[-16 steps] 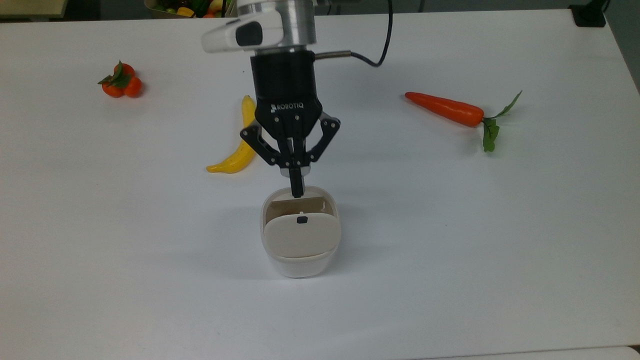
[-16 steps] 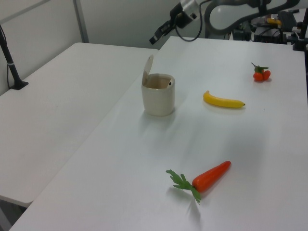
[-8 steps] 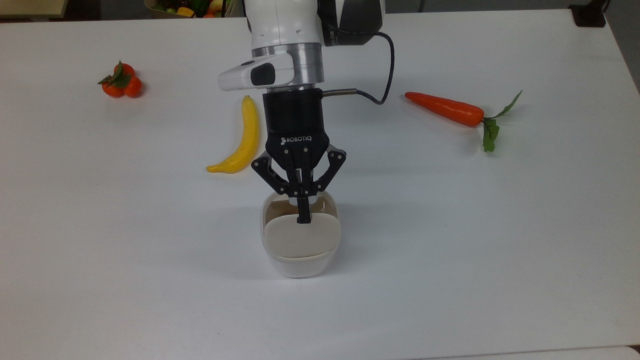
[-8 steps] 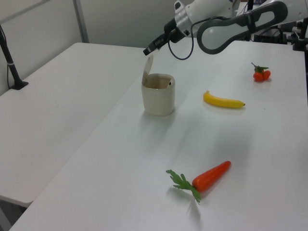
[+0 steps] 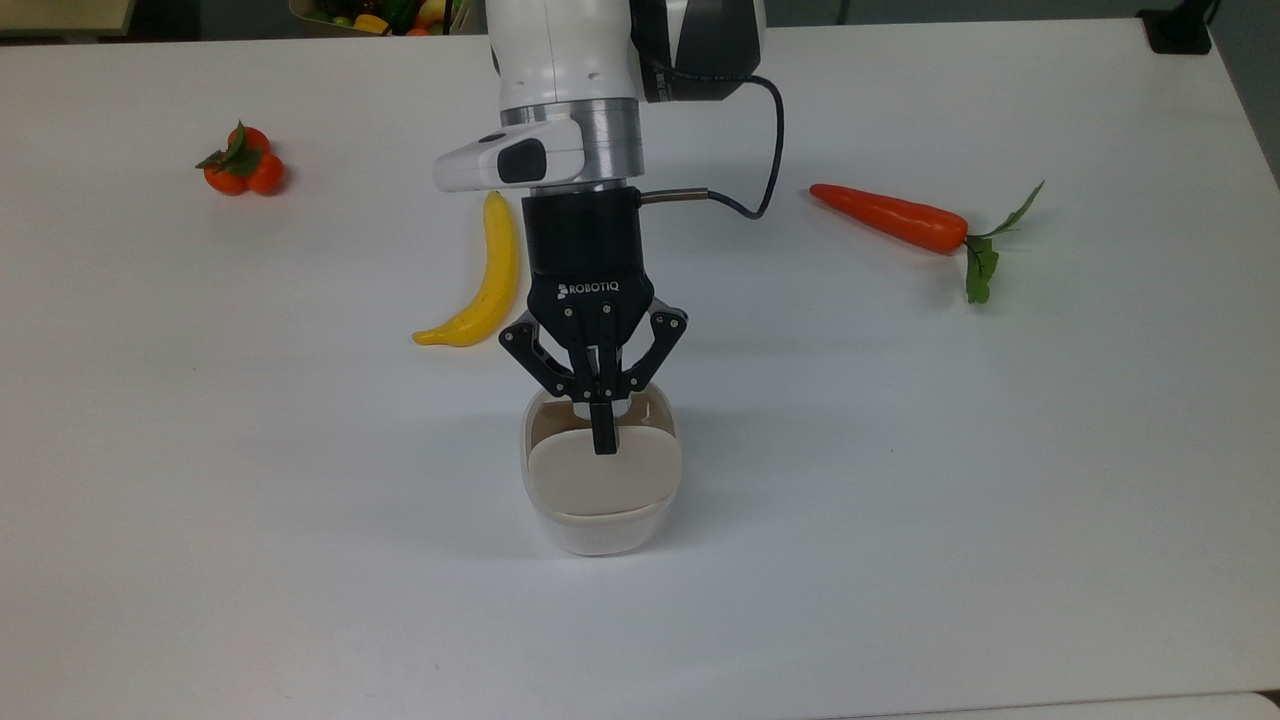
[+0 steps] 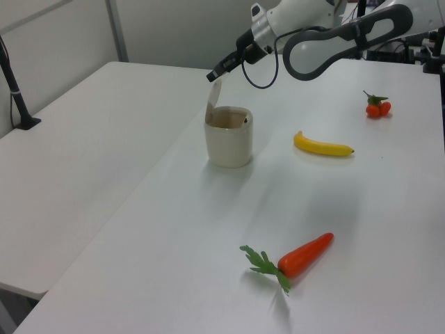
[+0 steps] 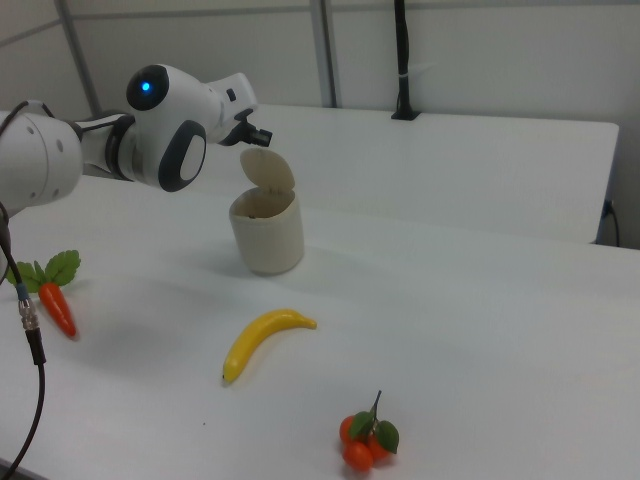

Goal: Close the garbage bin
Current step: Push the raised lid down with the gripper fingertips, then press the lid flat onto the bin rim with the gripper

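One garbage bin (image 5: 600, 525), one banana (image 5: 480, 285), one carrot (image 5: 890, 217), one cluster of small orange fruits with green leaves (image 5: 240, 165) and one gripper (image 5: 603, 440) over a white bench (image 5: 1000, 450); a second white bench (image 6: 83, 153) stands beside it at the left view's left.

The garbage bin (image 6: 228, 139) stands upright on the bench, near the middle of the top view and toward its lower edge, well apart from the other three things; its white body is rounded-square, and its long axis runs straight up from the bench; its beige lid (image 5: 603, 478) is raised on its hinge and stands nearly upright, tilted a little, on the side of the rim at the left view's left, so the mouth is open upward; in the right view the lid (image 7: 268, 170) rises above the rim (image 7: 262, 212) at the back; whether anything lies inside the bin I cannot tell.

The gripper (image 6: 213, 75) reaches down from the top view's upper side, its two fingers drawn together with no visible gap and nothing held between them; the tip sits at the upper edge of the lid, touching or just beside it.

The banana lies just beside the arm at the top view's left; the carrot lies far to the top view's right, its leaves pointing right; the orange fruits lie far to the top view's left.
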`<action>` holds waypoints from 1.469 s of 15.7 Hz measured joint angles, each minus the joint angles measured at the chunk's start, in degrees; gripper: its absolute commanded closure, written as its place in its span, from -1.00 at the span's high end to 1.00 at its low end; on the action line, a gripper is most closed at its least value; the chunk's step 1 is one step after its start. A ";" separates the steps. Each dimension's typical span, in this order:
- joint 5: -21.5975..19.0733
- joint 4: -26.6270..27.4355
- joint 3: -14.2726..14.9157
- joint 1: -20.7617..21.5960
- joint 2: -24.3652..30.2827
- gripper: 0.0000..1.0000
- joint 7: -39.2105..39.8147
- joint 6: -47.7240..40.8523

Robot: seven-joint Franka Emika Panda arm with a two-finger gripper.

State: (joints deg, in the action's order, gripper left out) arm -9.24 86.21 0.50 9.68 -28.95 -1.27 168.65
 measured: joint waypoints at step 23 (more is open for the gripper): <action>0.06 11.31 0.00 -0.17 4.45 -1.00 0.66 -0.01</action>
State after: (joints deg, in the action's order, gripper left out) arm -9.18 97.52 0.50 9.50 -24.51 -0.61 168.63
